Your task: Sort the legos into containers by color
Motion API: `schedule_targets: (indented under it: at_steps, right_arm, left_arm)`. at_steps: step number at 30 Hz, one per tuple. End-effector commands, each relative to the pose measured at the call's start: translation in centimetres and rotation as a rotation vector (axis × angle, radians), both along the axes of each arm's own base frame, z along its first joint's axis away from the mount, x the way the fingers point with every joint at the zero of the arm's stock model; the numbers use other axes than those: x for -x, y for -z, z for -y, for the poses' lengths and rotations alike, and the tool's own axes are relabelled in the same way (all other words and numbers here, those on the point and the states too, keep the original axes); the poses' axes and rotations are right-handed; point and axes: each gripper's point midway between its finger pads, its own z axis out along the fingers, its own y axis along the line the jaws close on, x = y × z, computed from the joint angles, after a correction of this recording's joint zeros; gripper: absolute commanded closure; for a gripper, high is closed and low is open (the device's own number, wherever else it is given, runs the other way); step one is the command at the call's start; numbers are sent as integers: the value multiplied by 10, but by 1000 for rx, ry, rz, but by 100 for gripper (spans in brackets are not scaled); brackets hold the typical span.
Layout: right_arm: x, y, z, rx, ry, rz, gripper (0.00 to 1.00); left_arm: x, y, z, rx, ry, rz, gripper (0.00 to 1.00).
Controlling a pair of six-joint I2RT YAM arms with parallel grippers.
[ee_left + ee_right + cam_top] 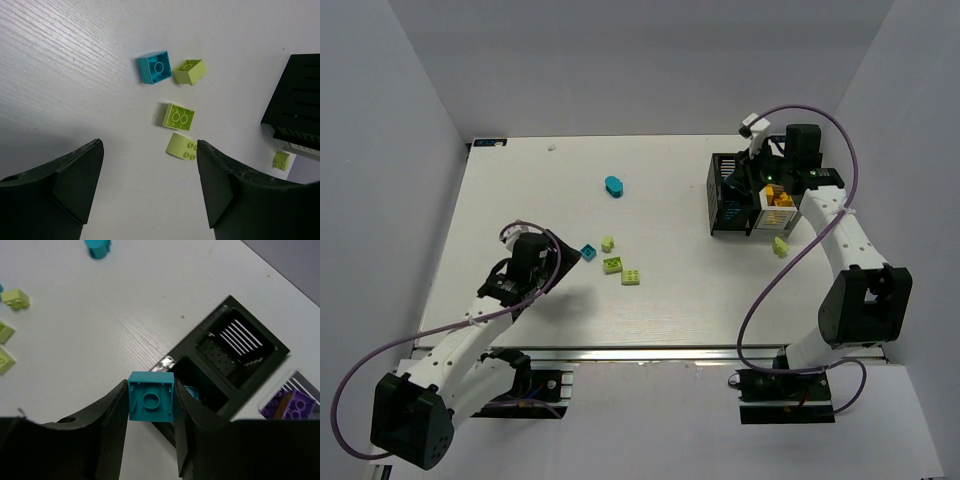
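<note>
My right gripper (151, 407) is shut on a teal lego (151, 396), underside toward the camera, above the near edge of the black bin (250, 347). In the top view it (740, 184) hovers over that bin (718, 215). A teal piece (193, 392) lies in the compartment below. My left gripper (150, 185) is open and empty over the table, short of a square teal lego (155, 67) and three lime legos (178, 116). The left gripper (563, 262) sits just left of this cluster (612, 265). A rounded teal lego (614, 185) lies farther back.
The white tray (790, 225) joined to the bin's right holds orange and yellow bricks; purple bricks (295, 405) show in a clear compartment. One lime lego (780, 245) lies on the table in front of the tray. Grey walls enclose the table.
</note>
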Motion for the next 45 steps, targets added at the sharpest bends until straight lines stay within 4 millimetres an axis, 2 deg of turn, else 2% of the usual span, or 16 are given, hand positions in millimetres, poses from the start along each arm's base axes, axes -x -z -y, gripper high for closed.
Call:
schedule_targets:
  at_steps: [1,13,18,20,22,23,24,26,28,29,31,32,33,35,37,45]
  right_arm:
    - [-13,-4,22,16,73,24,100]
    - [-32,46,38,74,127,-89,79]
    - [-33,51,42,79,134,-96,43]
    - [-33,44,42,73,131,-78,30]
    - [-33,36,41,65,125,-59,17]
    - [-33,28,40,62,121,-39,12]
    - [-33,23,40,58,118,-27,11]
    - [-30,7,37,45,106,22,11]
    - [-29,-4,33,5,94,93,11]
    - [-22,-15,30,-12,83,129,11]
    - [-8,-10,20,-40,15,128,13]
    - [0,-11,17,-48,-15,121,18]
    - [6,-10,11,-66,-51,106,24]
    - [12,-6,8,-84,-68,71,56]
    - [15,-2,7,-94,-69,50,71]
    - [18,2,9,-100,-50,49,63]
  left_arm:
    - [-6,-1,5,5,28,17,16]
    - [-7,3,5,-6,35,9,16]
    - [-12,10,2,-32,15,-29,16]
    - [-19,5,3,-42,5,-36,16]
    - [-23,17,0,-76,-8,-100,16]
    - [-34,6,2,-76,-15,-91,16]
    - [-34,10,0,-96,-21,-132,17]
    - [-51,10,3,-128,-28,-172,17]
    - [-56,25,2,-173,-29,-255,18]
    - [-68,14,5,-175,-34,-239,18]
    - [-73,17,4,-208,-35,-282,18]
    - [-77,28,3,-236,-32,-319,18]
    - [-86,20,6,-240,-34,-315,19]
    - [-90,34,5,-276,-38,-377,20]
    - [-94,33,5,-294,-45,-421,22]
    - [-91,51,7,-312,-38,-521,27]
